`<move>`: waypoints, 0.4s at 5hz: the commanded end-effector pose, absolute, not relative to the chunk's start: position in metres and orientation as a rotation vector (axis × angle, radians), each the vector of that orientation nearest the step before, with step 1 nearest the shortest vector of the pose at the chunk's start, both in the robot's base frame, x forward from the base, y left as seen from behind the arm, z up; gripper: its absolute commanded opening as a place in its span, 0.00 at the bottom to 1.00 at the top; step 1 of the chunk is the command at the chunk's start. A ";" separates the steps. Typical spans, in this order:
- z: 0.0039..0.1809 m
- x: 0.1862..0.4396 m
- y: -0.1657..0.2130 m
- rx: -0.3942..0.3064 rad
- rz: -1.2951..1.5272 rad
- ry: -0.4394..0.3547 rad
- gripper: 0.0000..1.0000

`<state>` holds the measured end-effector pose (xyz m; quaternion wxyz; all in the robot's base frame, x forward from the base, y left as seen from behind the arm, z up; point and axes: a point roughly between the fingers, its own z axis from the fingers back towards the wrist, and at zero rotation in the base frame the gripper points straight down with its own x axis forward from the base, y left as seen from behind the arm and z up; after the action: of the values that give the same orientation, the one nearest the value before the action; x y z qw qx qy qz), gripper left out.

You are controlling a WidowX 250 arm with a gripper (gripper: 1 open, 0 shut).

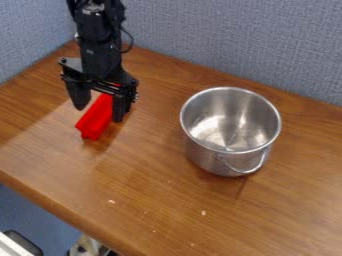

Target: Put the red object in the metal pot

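Camera shows tool [98, 103] spread apart astride red object [94, 122], metal pot [231, 128] well apart.

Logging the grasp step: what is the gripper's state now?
Gripper: open, its fingers astride the red object, nothing held yet.

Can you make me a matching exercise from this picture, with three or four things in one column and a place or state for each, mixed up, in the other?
Things:
1. red object
2. metal pot
3. hand
4. table

Places or states:
A. brown wood, carrying everything else
B. open, fingers pointing down over the red object
C. empty, standing on the right
D. lying flat on the left, partly behind the fingers

Pairs: 1-D, 2-C, 3-B, 4-A
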<state>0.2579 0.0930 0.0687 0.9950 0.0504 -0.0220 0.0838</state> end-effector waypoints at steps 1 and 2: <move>0.061 0.262 0.106 0.113 0.130 -0.083 1.00; 0.047 0.263 0.117 0.111 0.114 -0.085 1.00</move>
<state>0.2614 0.1137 0.0408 0.9967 0.0497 -0.0312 0.0560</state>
